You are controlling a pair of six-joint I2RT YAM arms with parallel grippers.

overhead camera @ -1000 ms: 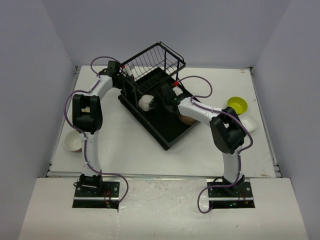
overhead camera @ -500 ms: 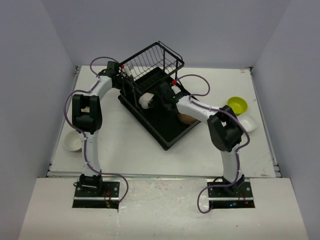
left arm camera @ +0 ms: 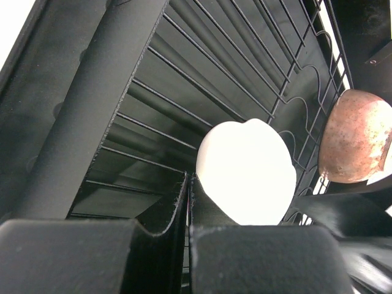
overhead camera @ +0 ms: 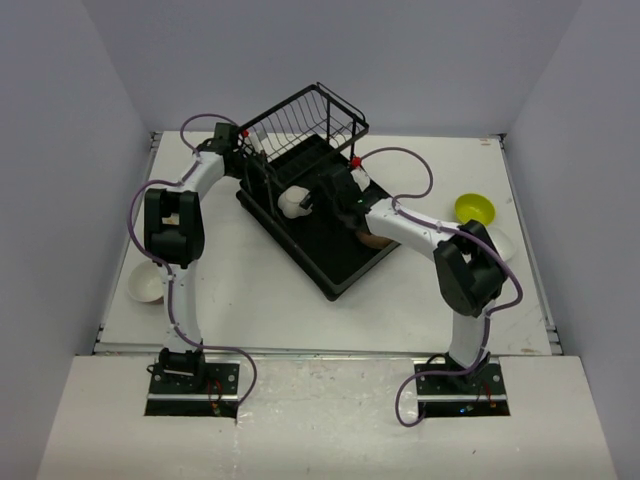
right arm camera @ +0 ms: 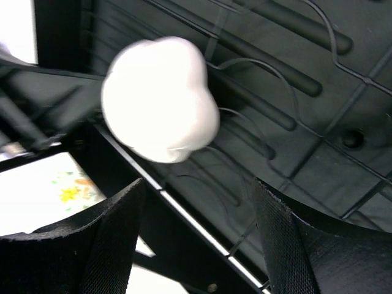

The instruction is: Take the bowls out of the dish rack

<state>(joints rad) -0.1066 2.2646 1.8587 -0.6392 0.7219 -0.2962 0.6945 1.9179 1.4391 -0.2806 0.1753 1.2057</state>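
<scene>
Swinging its elbow outward since a second ago, the right arm keeps the right claw [right arm camera: 199,202] over the dish rack [overhead camera: 335,270], fingers apart and empty. Just ahead of that claw, off-centre toward one finger, sits a white bowl [right arm camera: 160,98]. It seems tipped up on its rim among the wires, though blur hides its edge. The left claw [left arm camera: 188,184], pressed together on nothing, lies farther off, so the right one looks better placed to take it.
</scene>
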